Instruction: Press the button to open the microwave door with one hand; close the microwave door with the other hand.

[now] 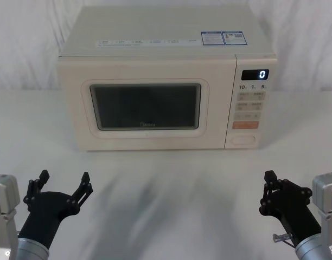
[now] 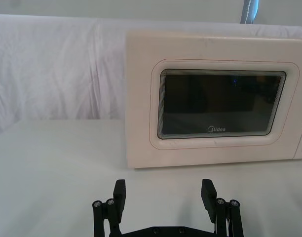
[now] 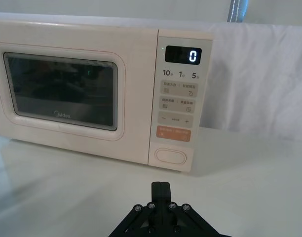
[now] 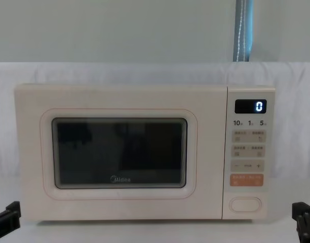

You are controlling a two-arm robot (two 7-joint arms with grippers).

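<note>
- The microwave door is closed; the button is untouched.
- Left gripper hovers low, fingers spread.
- Right gripper hovers low, fingers pressed together.

the counter is white and bare across its front, with soft grey shadows on it. a white cloth hangs creased behind it, and above the cloth is a pale wall. a blue-grey strip runs down that wall, above the right part of the oven. the keypad panel carries a dark display showing a lit "0", and under it the marks 10, 1 and 5. below come small cream keys with grey print, then an orange key. two labels, blue and white, lie on the oven top near its right front edge, beside a row of faint print.
</note>
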